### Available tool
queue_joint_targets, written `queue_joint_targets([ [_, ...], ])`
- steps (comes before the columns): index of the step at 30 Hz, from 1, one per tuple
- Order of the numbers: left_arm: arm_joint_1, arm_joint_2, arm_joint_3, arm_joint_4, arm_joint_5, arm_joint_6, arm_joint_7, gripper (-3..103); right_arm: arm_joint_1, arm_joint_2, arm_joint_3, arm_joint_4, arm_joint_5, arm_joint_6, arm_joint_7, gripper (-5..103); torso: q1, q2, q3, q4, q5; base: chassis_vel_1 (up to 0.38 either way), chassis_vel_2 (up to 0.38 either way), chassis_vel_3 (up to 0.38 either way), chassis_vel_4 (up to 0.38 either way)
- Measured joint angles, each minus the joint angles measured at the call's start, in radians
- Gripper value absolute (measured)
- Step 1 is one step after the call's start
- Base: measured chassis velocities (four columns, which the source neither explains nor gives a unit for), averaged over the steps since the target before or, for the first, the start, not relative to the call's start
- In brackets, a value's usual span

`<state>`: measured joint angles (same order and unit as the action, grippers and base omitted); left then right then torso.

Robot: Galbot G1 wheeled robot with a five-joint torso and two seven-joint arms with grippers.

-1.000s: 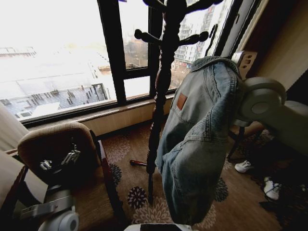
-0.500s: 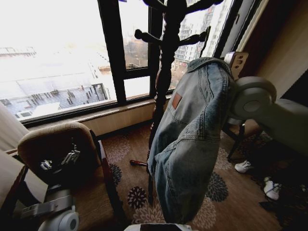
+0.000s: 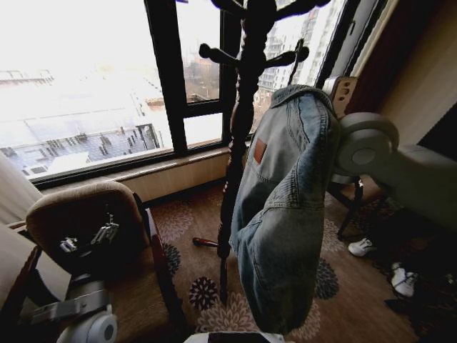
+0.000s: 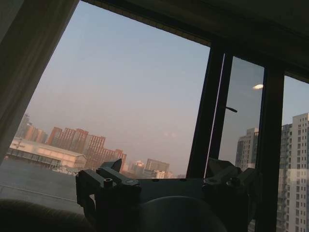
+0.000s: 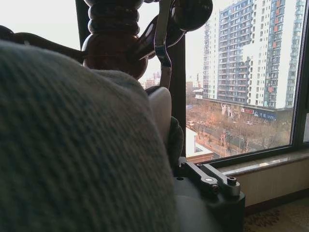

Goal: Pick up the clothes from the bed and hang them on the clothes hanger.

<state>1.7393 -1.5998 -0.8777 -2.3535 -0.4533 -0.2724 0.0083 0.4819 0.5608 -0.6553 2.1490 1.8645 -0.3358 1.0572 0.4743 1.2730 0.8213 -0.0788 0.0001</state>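
Beside the window [image 3: 93, 86], the right gripper [image 5: 166, 123], raised near the dark wooden coat stand [image 3: 243, 107], is closed on the denim jacket [image 3: 285, 214] and holds it up draped, while the left gripper [image 3: 89, 239], parked low over the armchair [image 3: 78, 207], stands spread apart.

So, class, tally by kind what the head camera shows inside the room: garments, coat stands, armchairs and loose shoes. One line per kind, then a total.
Faded light blue denim jacket: 1
Dark turned-wood coat stand: 1
Brown upholstered armchairs: 2
White shoes: 2
Total: 6
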Motion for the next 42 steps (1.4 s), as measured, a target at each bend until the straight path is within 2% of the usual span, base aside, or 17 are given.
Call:
queue_joint_targets([
  [34,0.013,0.013,-0.017,-0.005,-0.018,-0.003,0.004,100,0.018,0.031,-0.02,-0.034,-0.004,-0.004,-0.003,21,0.0,0.0,0.0,0.0002,-0.0001,0.0,0.0,0.0,0.0],
  [42,0.011,0.012,-0.015,-0.004,-0.017,-0.004,0.005,100,0.0,0.017,-0.02,-0.034,-0.006,-0.005,-0.005,21,0.0,0.0,0.0,0.0001,-0.0001,0.0,0.0,0.0,0.0],
])
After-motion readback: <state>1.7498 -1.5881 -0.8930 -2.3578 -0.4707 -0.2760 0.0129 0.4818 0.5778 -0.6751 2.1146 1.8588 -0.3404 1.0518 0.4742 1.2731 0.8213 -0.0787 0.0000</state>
